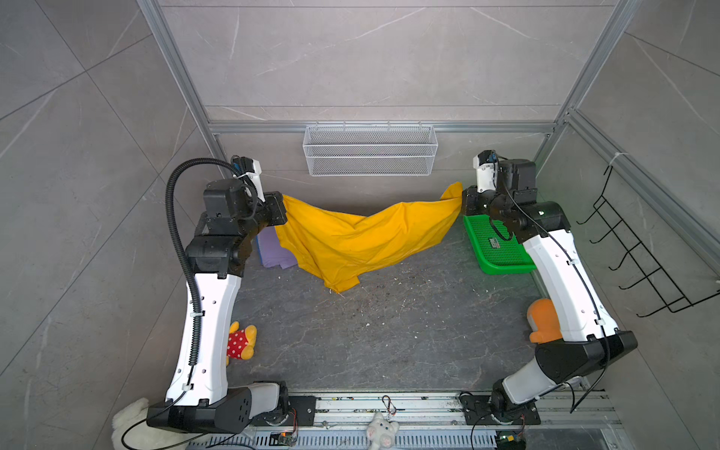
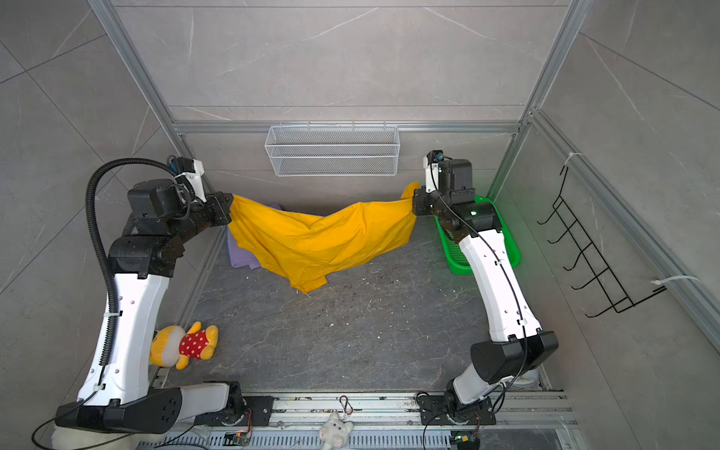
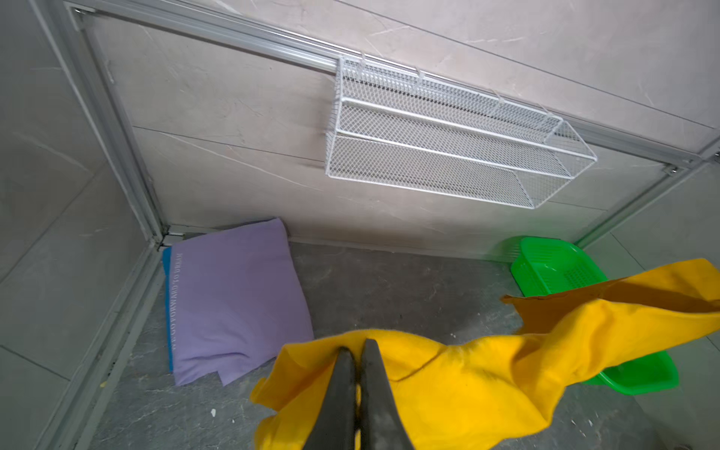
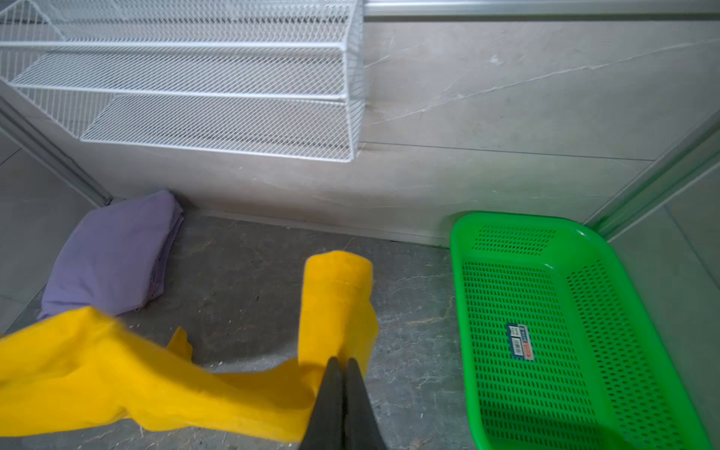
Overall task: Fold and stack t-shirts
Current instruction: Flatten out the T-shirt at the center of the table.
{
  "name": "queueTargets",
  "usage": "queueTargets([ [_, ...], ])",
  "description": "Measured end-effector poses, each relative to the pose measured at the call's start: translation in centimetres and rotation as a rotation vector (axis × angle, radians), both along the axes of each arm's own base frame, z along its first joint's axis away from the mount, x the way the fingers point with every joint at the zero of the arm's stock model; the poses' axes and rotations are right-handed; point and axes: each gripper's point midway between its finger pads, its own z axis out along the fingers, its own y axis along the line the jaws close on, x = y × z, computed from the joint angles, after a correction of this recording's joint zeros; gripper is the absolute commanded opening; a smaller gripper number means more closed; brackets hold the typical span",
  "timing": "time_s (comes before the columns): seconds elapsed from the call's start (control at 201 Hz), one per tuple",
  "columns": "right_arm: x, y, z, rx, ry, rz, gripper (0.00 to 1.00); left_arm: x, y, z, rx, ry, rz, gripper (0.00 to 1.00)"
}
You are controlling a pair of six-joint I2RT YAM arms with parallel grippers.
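Grey marbled tabletop [image 1: 389, 343] sat walled by pale tiles [image 1: 370, 58] and aluminium rails [image 1: 382, 127]; the mustard t-shirt [image 1: 362, 241] hung over its far half, long axis running left to right, sagging mid-span, one corner drooping nearward; the left end effector [image 3: 357, 343] and right end effector [image 4: 342, 360] each pinched an end, jaws closed on cloth; the lavender t-shirt [image 3: 233, 296] lay folded in the far-left corner.
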Motion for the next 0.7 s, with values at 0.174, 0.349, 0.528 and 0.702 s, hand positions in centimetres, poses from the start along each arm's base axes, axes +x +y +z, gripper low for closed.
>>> queueTargets([
  [0.174, -0.2, -0.9, -0.7, 0.002, 0.04, -0.018, 0.0, -0.2, -0.2, -0.9, 0.0, 0.066, -0.026, 0.0],
  [0.349, 2.7, -0.9, -0.2, 0.036, 0.048, -0.01, 0.0, 2.8, -1.7, -1.1, -0.05, 0.102, -0.094, 0.0],
  [0.528, 7.3, -0.1, 0.2, 0.073, 0.04, 0.019, 0.0, 8.1, -3.2, -2.2, -0.107, 0.115, -0.151, 0.0],
  [0.702, 6.1, 0.3, 1.7, 0.09, 0.033, 0.05, 0.0, 8.7, -4.0, -0.2, -0.14, 0.045, -0.197, 0.0],
])
